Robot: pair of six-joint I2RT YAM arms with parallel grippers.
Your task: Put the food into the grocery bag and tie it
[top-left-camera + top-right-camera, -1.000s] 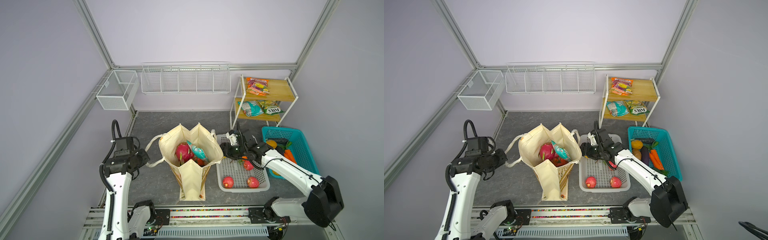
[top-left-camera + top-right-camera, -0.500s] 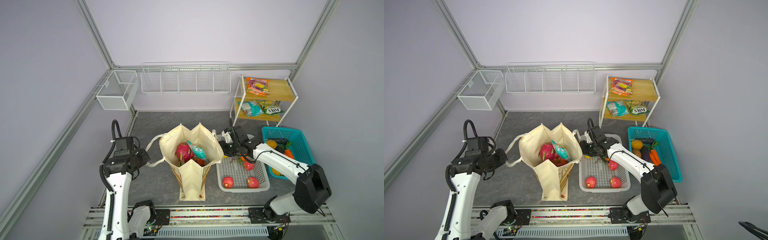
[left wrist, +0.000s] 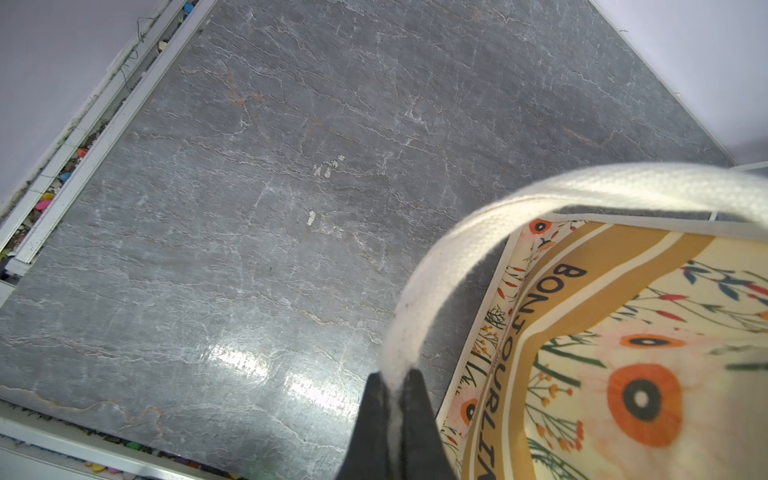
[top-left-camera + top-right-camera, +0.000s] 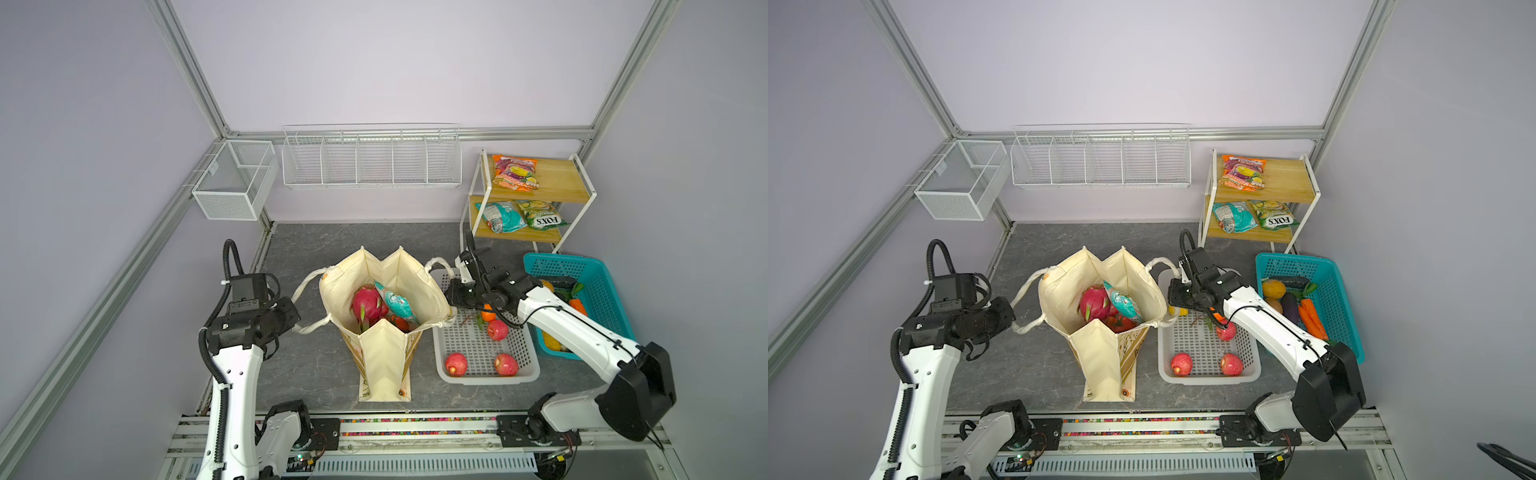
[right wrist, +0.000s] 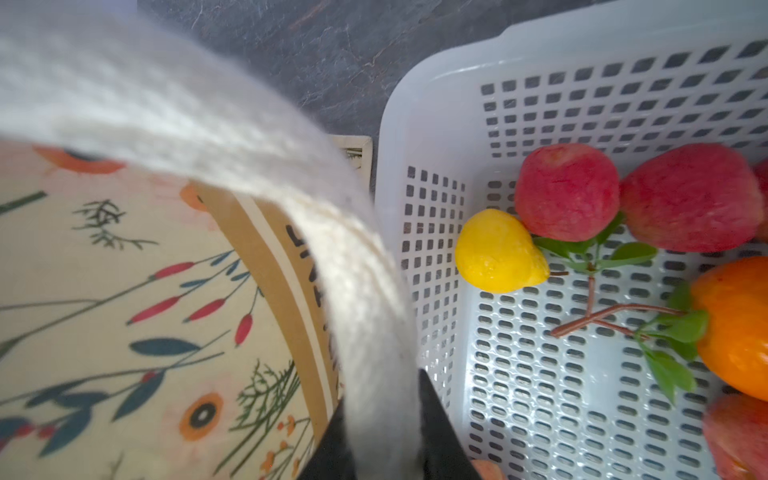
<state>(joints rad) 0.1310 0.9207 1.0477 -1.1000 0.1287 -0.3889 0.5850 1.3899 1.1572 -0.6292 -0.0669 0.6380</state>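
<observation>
The grocery bag (image 4: 384,357) stands open at the centre in both top views, with a pink dragon fruit (image 4: 366,305) and a teal snack packet (image 4: 395,303) inside. My left gripper (image 3: 394,378) is shut on the bag's left strap handle (image 3: 457,232), held out to the bag's left (image 4: 293,316). My right gripper (image 5: 382,399) sits at the bag's right rim (image 4: 451,297), its jaws closed on the right strap handle (image 5: 357,266). Beside it, the white basket (image 4: 486,376) holds red apples (image 4: 456,363), an orange (image 5: 735,324) and a yellow fruit (image 5: 496,251).
A teal basket (image 4: 598,282) with carrots, an eggplant and yellow fruit stands at the far right. The wooden shelf (image 4: 552,166) behind it carries orange, teal and green snack packets. White wire racks (image 4: 370,158) hang on the back wall.
My right gripper, already at the bag's right strap, closed on it. The left arm has not moved.
</observation>
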